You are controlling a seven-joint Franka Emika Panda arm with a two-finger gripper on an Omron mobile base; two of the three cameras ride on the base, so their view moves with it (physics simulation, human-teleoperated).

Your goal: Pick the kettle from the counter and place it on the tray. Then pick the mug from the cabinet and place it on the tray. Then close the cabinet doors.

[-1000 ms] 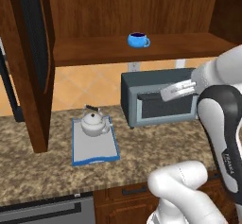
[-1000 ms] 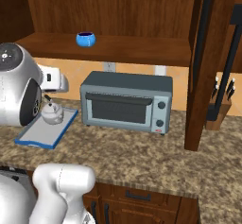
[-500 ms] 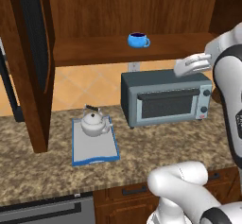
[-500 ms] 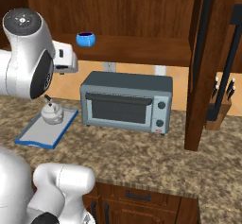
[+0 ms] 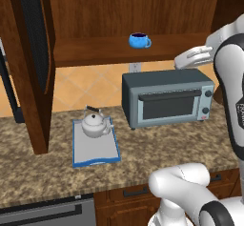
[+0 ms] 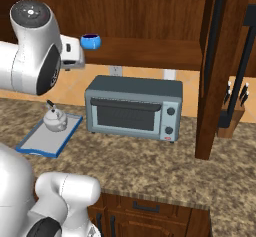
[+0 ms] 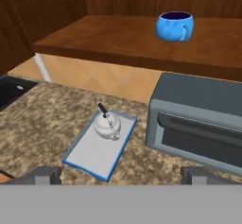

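Nearest you in the hand view, the tool [image 7: 120,173] has its two dark tips spread wide with nothing between them: released and empty. Over the last second the arm has swung up from in front of the toaster oven to above it, so you are done with the kettle and moving on to the mug.

On the table [image 5: 157,146], the tray [image 5: 95,148] lies at about 10 o'clock from the base, and the kettle [image 5: 94,124] stands upright at its far end, handle arched over the lid. That first placement looks finished.

Just beyond, at about 12 o'clock, the toaster oven [image 5: 167,98] sits against the wall, near the tray but apart from it.

Farthest, on the cabinet shelf [image 5: 95,53], the blue mug [image 5: 139,40] stands upright at about 11 o'clock above the oven, untouched. In the hand view it is at 1 o'clock, so you need to go up and forward.

The cabinet doors [image 5: 28,53] stand open on both sides; closing them comes last.
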